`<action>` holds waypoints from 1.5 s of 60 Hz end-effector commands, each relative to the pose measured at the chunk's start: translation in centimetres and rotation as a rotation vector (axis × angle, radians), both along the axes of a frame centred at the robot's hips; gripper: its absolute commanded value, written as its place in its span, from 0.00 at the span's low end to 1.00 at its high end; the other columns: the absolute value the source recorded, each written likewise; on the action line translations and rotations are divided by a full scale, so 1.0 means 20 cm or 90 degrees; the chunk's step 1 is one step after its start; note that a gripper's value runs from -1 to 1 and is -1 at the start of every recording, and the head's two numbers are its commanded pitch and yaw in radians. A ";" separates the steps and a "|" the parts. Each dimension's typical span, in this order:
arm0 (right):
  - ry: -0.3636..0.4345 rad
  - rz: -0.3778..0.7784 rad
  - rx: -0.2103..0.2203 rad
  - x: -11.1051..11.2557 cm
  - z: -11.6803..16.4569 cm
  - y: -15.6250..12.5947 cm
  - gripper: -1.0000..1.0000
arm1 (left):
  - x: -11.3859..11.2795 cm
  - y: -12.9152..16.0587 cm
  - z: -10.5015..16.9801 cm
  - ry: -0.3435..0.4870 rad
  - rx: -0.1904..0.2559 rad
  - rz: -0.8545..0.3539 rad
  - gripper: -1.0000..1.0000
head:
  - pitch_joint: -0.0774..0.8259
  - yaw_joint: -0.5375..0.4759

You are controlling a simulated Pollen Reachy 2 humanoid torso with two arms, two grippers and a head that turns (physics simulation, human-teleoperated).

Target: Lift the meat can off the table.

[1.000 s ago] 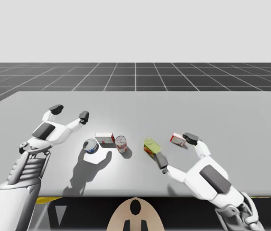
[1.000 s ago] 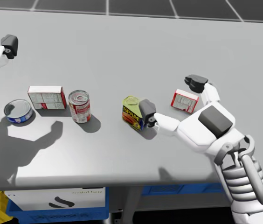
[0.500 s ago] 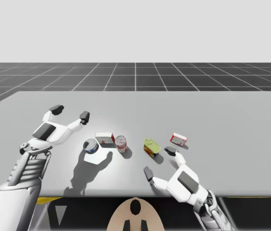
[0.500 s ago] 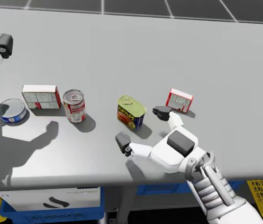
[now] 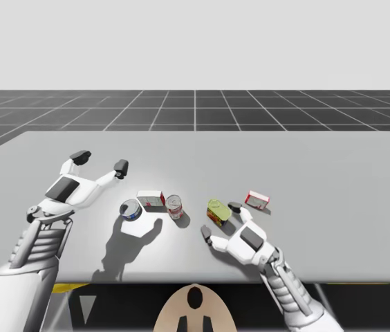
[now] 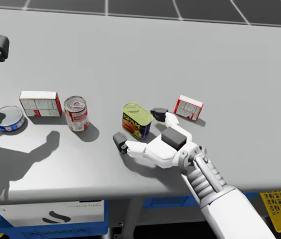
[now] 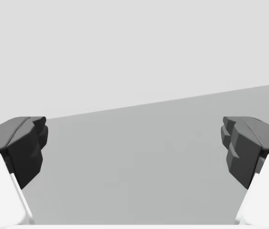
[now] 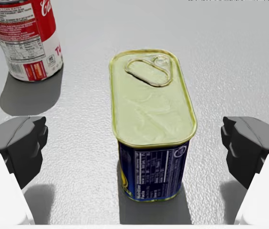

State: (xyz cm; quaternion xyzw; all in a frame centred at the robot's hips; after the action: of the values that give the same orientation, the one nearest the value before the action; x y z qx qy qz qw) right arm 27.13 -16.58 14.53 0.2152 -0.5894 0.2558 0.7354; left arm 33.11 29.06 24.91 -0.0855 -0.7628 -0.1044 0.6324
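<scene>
1. I am on the approach to the grasp: the meat can (image 8: 151,129) stands upright on the table (image 5: 319,159), close to its near edge and about halfway along it, between the red round can (image 8: 27,38) and the small red box (image 6: 189,108)
2. My right gripper (image 6: 139,127) sits low over the table and is spread wide, with one finger on each side of the meat can. The right wrist view shows bare table between each finger and the can's long sides, so neither finger touches it and nothing is held
3. The meat can's base rests flat on the table, so the lift is not yet begun
4. My left gripper (image 5: 100,161) is also wide and holds nothing. It hangs over the left part of the table, well apart from the meat can, and I judge it has no part in this step
5. The next move, as I judge it, calls for closing the fingers evenly onto the two long sides, low enough for a firm hold, then raising straight up
6. The red round can stands near one finger, so I should keep the closing square and not sweep sideways
</scene>
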 end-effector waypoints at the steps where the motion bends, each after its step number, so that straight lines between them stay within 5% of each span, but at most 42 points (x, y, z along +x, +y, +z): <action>1: 0.008 0.007 0.008 0.08 0.00 0.06 0.00 | 0.00 0.00 0.00 -0.001 -0.001 0.000 0.00 | 0.87 0.38; 19: -0.002 -0.014 0.011 0.12 -0.01 0.08 0.02 | -0.01 -0.01 0.01 -0.002 0.000 -0.001 0.00 | 0.87 0.37; 21: -0.010 -0.020 0.005 0.11 -0.02 0.08 0.27 | -0.01 -0.01 0.00 -0.002 0.000 -0.001 0.00 | 0.87 0.37; 22: -0.005 -0.019 0.002 0.11 -0.02 0.08 0.49 | -0.01 -0.01 0.00 -0.002 0.000 -0.001 0.00 | 0.87 0.37; 23: -0.001 -0.020 0.002 0.11 -0.03 0.07 0.56 | -0.01 -0.01 0.00 -0.002 0.000 -0.001 0.00 | 0.87 0.37; 24: 0.003 -0.020 0.002 0.11 -0.03 0.07 0.85 | 0.00 -0.01 0.00 -0.002 0.001 -0.001 0.00 | 0.87 0.37; 26: 0.006 -0.011 -0.001 0.10 -0.03 0.07 0.99 | 0.00 -0.01 0.00 -0.003 0.001 -0.001 0.00 | 0.87 0.37; 36: 0.008 -0.004 -0.007 0.09 -0.05 0.07 1.00 | 0.00 -0.01 0.00 -0.005 0.003 -0.001 0.00 | 0.83 0.37; 54: 0.004 -0.006 -0.004 0.09 -0.05 0.06 1.00 | 0.01 -0.01 0.00 -0.005 0.006 0.001 0.00 | 0.50 0.33; 66: -0.007 -0.006 0.006 0.07 -0.01 0.06 1.00 | 0.01 -0.01 0.00 -0.002 0.001 -0.002 0.00 | 0.42 0.33; 74: -0.050 -0.007 0.018 0.04 0.15 0.06 1.00 | 0.00 -0.01 0.00 -0.004 0.000 -0.003 0.00 | 0.41 0.33; 90: -0.175 -0.016 0.055 0.05 0.69 0.00 1.00 | 0.00 -0.01 0.00 -0.008 -0.002 -0.003 0.00 | 0.39 0.33</action>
State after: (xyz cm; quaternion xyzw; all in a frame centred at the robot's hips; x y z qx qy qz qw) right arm 27.51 -16.33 21.28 0.2076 -0.6347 0.2512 0.7007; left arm 33.19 28.89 24.92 -0.0871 -0.7656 -0.1064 0.6284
